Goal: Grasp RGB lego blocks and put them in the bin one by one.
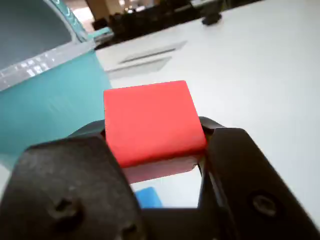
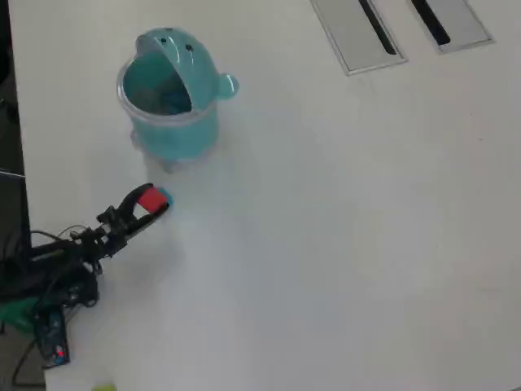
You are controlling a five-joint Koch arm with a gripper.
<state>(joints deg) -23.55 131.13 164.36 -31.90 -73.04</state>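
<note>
This looks like an office or meeting room. The desk (image 2: 342,244) is a broad, plain white work surface, and well beyond the tool (image 2: 151,201), toward the far edge in the overhead view, two grey slotted panels (image 2: 358,32) are set flush into it, the kind of cable hatches built into office furniture. In the wrist view, far ahead of the tool past the desk's edge, dark chairs (image 1: 145,20) stand in a row in a dim room with small lights. Behind the tool, loose cables (image 2: 37,269) trail off the desk's edge.
</note>
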